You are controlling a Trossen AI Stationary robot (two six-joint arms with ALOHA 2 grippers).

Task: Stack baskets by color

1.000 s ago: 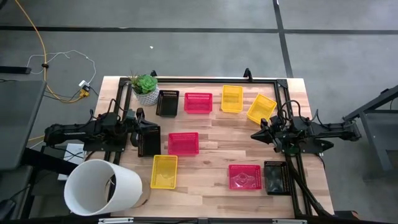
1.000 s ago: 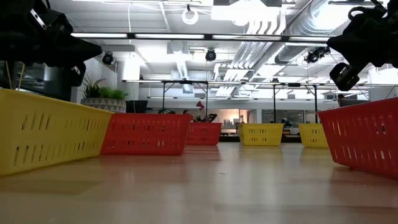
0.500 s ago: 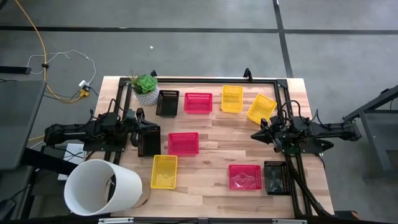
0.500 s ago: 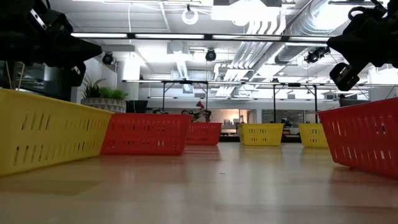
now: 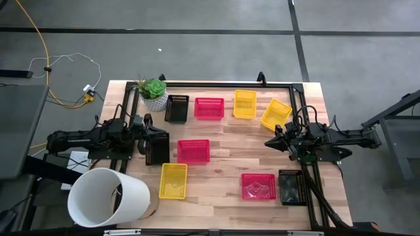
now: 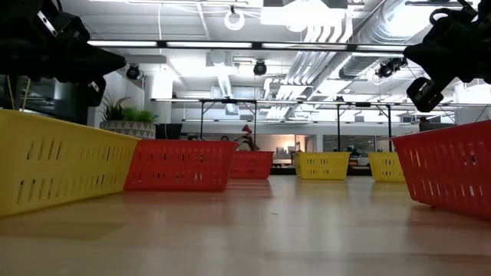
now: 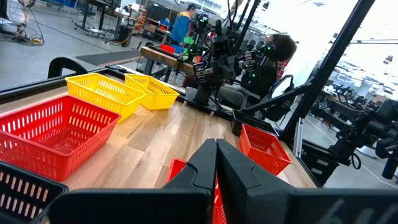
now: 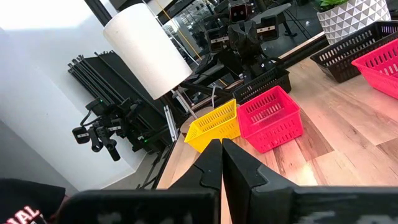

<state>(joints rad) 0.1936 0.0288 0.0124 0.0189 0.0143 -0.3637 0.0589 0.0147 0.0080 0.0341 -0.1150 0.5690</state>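
Several latticed baskets stand on their bases on the wooden table [image 5: 223, 134]. Along the far edge are a black basket [image 5: 176, 108], a pink-red one [image 5: 209, 108] and two yellow ones [image 5: 245, 103] [image 5: 275, 114]. A pink-red basket [image 5: 193, 151] sits mid-table and a yellow one [image 5: 173, 180] near the front left. A pink-red [image 5: 257, 186] and a black basket [image 5: 291, 187] stand at the front right. Another black basket [image 5: 156, 147] lies below my left gripper [image 5: 148, 131]. My left gripper [image 7: 216, 152] is shut, level and above the table. My right gripper [image 5: 269, 142] [image 8: 221, 152] is shut too, at the right side.
A lamp with a large white shade stands at the table's near left corner. A white pot with a green plant [image 5: 154, 94] stands at the far left. A black frame [image 5: 223, 84] runs along the table's edges. People [image 7: 280, 46] show in the room beyond.
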